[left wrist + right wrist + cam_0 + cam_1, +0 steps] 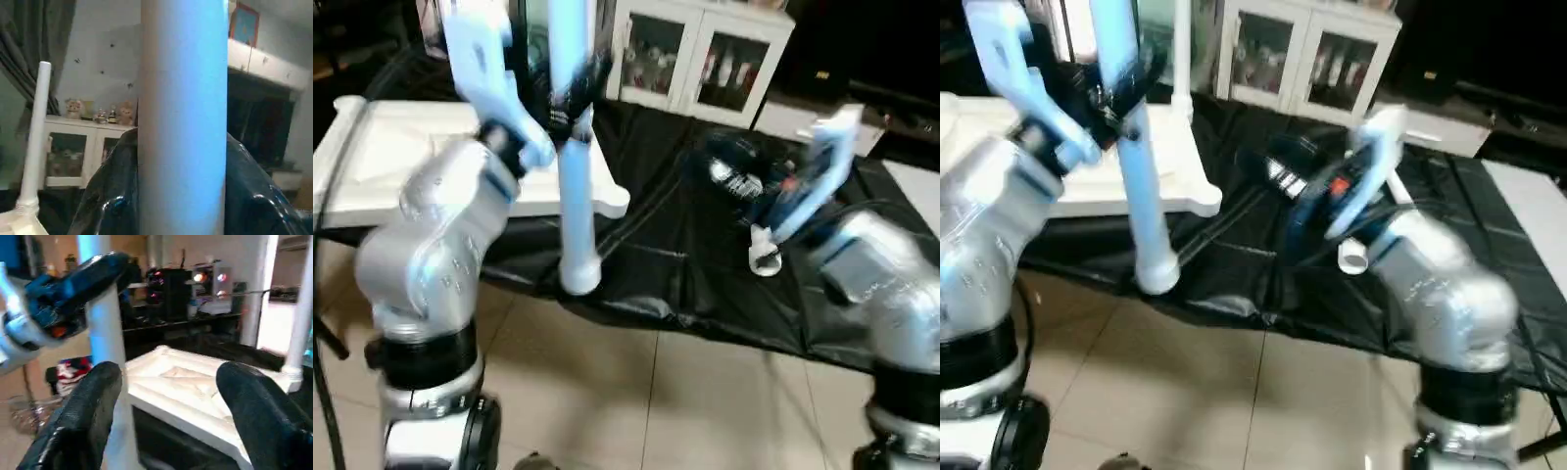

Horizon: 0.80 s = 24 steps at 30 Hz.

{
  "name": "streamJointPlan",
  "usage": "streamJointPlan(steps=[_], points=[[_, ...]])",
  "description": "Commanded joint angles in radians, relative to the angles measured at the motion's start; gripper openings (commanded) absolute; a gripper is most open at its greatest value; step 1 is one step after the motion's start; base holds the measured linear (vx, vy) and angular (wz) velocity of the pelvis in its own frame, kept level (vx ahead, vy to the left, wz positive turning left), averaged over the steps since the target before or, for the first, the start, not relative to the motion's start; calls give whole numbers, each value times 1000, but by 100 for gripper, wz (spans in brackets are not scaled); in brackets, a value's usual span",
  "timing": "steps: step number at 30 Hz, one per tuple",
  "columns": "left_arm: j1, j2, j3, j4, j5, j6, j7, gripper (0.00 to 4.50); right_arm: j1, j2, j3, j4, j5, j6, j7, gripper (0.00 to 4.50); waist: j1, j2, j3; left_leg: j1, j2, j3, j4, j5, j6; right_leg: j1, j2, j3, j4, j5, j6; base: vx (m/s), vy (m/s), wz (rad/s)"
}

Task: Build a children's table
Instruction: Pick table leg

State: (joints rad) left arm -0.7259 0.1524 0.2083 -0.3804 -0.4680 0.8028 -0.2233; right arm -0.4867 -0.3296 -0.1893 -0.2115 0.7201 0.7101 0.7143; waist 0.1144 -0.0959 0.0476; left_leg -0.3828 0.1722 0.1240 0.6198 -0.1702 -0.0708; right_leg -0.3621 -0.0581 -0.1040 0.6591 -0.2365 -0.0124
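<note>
Item: table top (421, 162), white, lying ribs-up on the black sheet (705, 274) of the work table, its near corner socket (612, 203) at the sheet's front part. One leg (299, 328) already stands upright in a far corner of the top. Second leg (576, 186), held roughly upright by the left gripper (563, 103), black fingers pinching the tube well above its wide lower end; that end hangs just in front of the near corner socket, off the table edge and over the tiled floor (636, 392). Right gripper (166, 396): fingers spread, holding nothing, facing the top from its open side. Third leg (766, 257) lies on the sheet, well to the right of the top, partly hidden by the right arm. Risks, judged: the grip sits high, so the leg may swing or slip and drop to the floor; a tilted end could miss or jam in the socket; pushing down may shove the unrestrained top sideways or topple the standing leg.
</note>
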Motion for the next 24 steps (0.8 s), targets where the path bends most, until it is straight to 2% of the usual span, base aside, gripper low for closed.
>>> streamJointPlan(steps=[1,2,3,4,6,7,8,10,12,17,19,20,21,24], points=[[-28,-17,26,33,-35,49,45,164,-25,-25,-17,36,20,27,28,380,-4,7,-47,17,64,-26,-93,-382,-73,23,-107,58,-118,-350,-67,0,0,0],[-44,-34,56,43,-63,74,77,164,-37,-41,-13,51,21,39,42,385,-2,11,-53,16,64,-25,-91,-346,-72,27,-107,57,-110,-294,-82,0,0,0],[-62,-60,97,55,-107,101,114,164,-51,-62,-2,64,21,58,62,401,-3,9,-56,16,65,-25,-90,-325,-71,28,-106,57,-106,-264,-94,0,0,0],[-68,-68,110,58,-119,111,123,164,-56,-68,4,67,25,68,71,401,0,0,-55,15,64,-19,-88,-289,-64,27,-107,58,-107,-227,-105,0,0,0],[-79,-77,128,61,-131,132,132,164,-62,-81,20,71,28,81,84,420,3,2,-50,16,62,-10,-87,-276,-59,24,-107,63,-109,-226,-107,0,0,0],[-87,-81,138,62,-135,149,139,164,-67,-88,29,75,29,85,90,435,5,-3,-50,18,62,-8,-85,-269,-58,23,-107,64,-111,-228,-102,0,0,0],[-93,-82,144,62,-136,163,147,164,-70,-92,40,75,33,90,99,435,7,-3,-51,20,62,-7,-85,-264,-58,22,-108,64,-111,-224,-101,0,0,0],[-98,-89,152,62,-146,172,156,164,-74,-90,50,72,35,93,101,444,8,-9,-49,17,64,-6,-86,-253,-57,24,-107,64,-111,-213,-100,0,0,0],[-104,-93,159,59,-169,196,176,164,-86,-82,73,69,37,100,103,444,11,-11,-50,18,65,-4,-85,-223,-55,25,-107,66,-105,-181,-106,0,0,0],[-108,-96,162,55,-187,220,203,164,-93,-70,125,55,-4,103,84,444,13,-10,-49,20,66,-2,-86,-222,-67,24,-105,67,-105,-171,-108,0,0,0],[-110,-95,138,54,-171,231,209,164,-85,-60,225,22,-113,45,42,444,13,-10,-48,21,68,-3,-87,-226,-79,23,-104,67,-106,-168,-100,0,0,0],[-111,-98,130,54,-169,232,208,164,-85,-42,242,18,-124,44,19,444,10,-12,-46,20,66,-2,-90,-224,-87,22,-105,68,-106,-177,-97,0,0,0],[-110,-96,97,55,-155,230,199,164,-82,11,251,13,-106,61,-23,444,10,-13,-48,22,66,-3,-88,-230,-88,22,-106,69,-106,-183,-96,0,0,0],[-108,-99,56,57,-155,236,187,164,-66,45,292,4,-92,74,-26,444,12,-10,-45,28,69,-4,-90,-277,-96,17,-106,69,-110,-211,-89,0,0,0]])
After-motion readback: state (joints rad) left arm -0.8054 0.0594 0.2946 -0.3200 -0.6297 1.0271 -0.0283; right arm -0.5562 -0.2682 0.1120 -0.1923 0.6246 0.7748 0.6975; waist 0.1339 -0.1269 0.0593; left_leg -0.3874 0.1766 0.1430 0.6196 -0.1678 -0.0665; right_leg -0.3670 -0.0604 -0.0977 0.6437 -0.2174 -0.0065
